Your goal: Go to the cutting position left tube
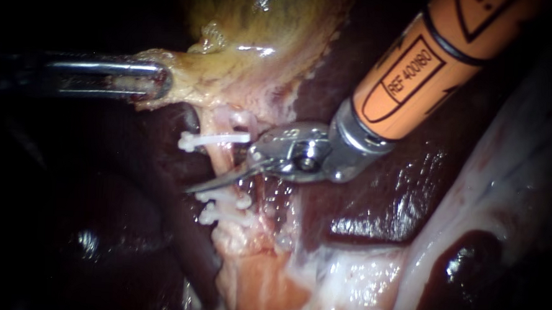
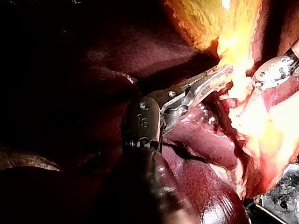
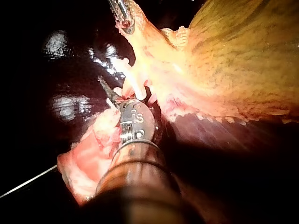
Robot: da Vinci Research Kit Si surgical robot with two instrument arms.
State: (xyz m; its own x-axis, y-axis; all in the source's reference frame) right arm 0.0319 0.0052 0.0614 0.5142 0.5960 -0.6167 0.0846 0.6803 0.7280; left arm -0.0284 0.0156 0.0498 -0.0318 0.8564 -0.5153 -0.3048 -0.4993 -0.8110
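Observation:
My left instrument comes in from the left, its jaws shut on the yellowish edge of the gallbladder; the left wrist view shows that same grip. A pale pink tube runs down from there, with one white clip high on it and two clips lower down. My right instrument, on an orange shaft, has curved blades. They stand open at the tube between the upper clip and the lower clips. One long blade crosses the tube; the other is mostly hidden. The right wrist view shows one blade beside the tube.
Dark red liver lies under and to the right of the blades, and more liver fills the dark left side. Pale fatty tissue spreads along the bottom. A second, thinner strand runs just right of the clipped tube.

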